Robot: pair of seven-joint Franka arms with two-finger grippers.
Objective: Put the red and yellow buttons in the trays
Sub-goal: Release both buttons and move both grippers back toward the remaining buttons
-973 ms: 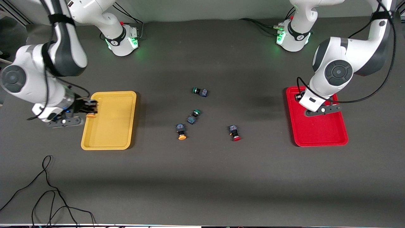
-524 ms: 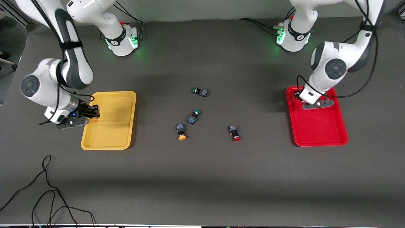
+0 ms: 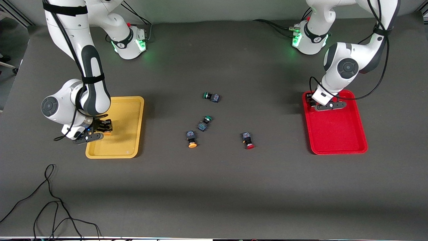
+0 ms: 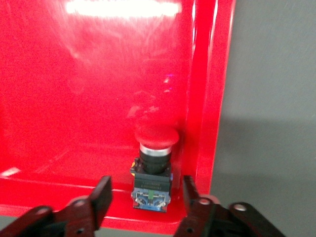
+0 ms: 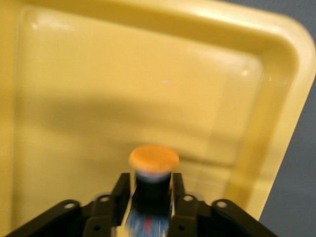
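Observation:
My left gripper (image 3: 311, 101) is open, low in the corner of the red tray (image 3: 336, 134) that is farthest from the front camera. In the left wrist view a red-capped button (image 4: 155, 148) lies on the red tray's floor (image 4: 74, 98) beside its rim. It sits between the spread fingers (image 4: 102, 195) of the left gripper (image 4: 146, 197) without touching them. My right gripper (image 3: 104, 128) is low over the yellow tray (image 3: 125, 134), opening around a yellow-capped button (image 5: 153, 159). Another yellow button (image 3: 191, 139) and another red button (image 3: 247, 140) lie on the mat mid-table.
Two green-capped switches (image 3: 211, 96) (image 3: 204, 122) lie mid-table, close to the loose yellow button. A black cable (image 3: 50, 201) loops on the mat near the front camera at the right arm's end.
My right gripper has moved with the yellow button from the tray's rim to over the tray, lower and nearer the front camera. My left gripper has shifted toward the red tray's corner.

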